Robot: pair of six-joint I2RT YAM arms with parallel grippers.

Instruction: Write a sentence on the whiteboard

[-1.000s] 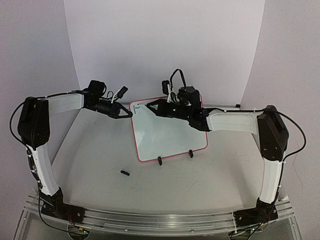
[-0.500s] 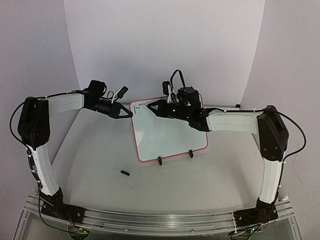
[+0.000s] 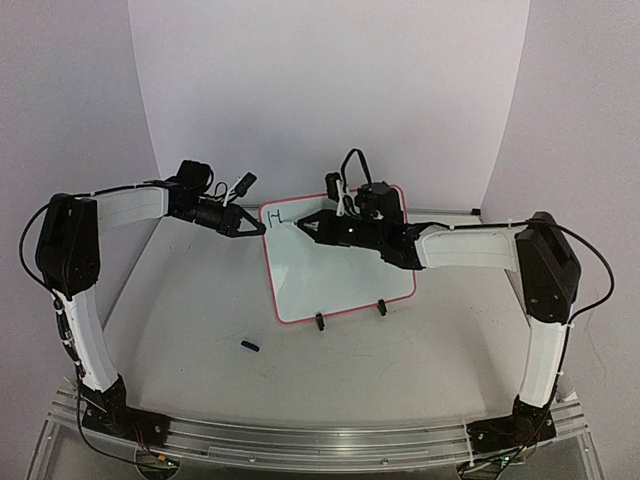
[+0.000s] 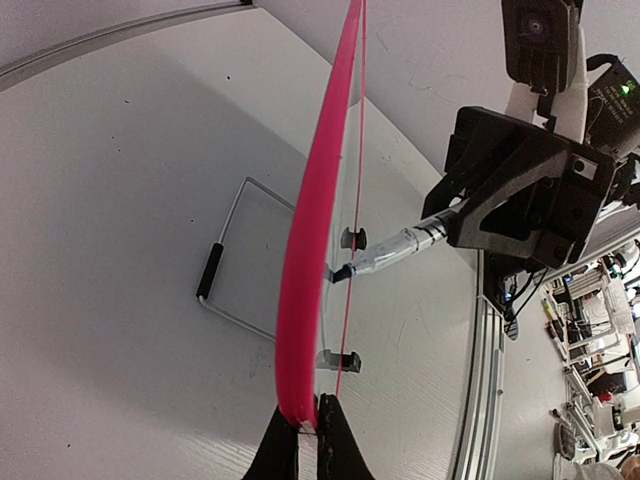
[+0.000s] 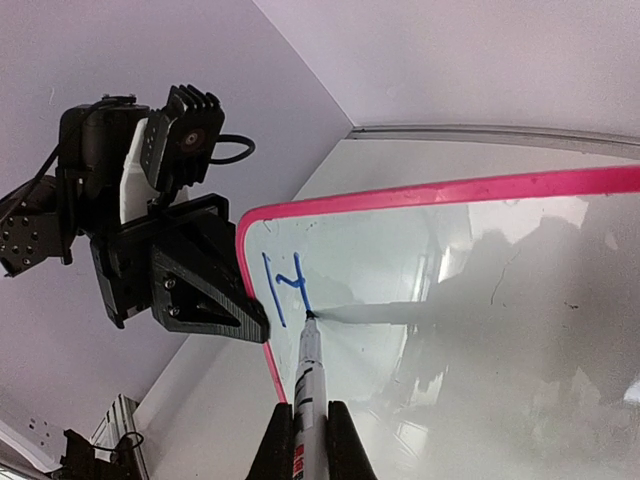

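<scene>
The whiteboard (image 3: 345,275), white with a thin pink frame, stands tilted at the table's middle. My left gripper (image 3: 257,229) is shut on the frame's upper left edge (image 4: 312,240), its jaws (image 4: 310,435) pinching the pink rim. My right gripper (image 5: 306,415) is shut on a marker (image 5: 307,372) whose tip touches the board just below a blue letter "H" (image 5: 285,288). That letter (image 3: 277,215) sits in the board's top left corner and is all of the sentence that shows. In the top view the right gripper (image 3: 306,226) hovers over the board's upper left area.
A small black cap (image 3: 249,346) lies on the table in front of the board, to the left. Two black clip feet (image 3: 320,322) hold the board's lower edge. A wire stand (image 4: 224,262) lies on the table behind the board. White walls enclose the back and sides.
The right gripper has drawn the marker down the board, turning a small blue squiggle into an "H". The left gripper and the board have stayed put.
</scene>
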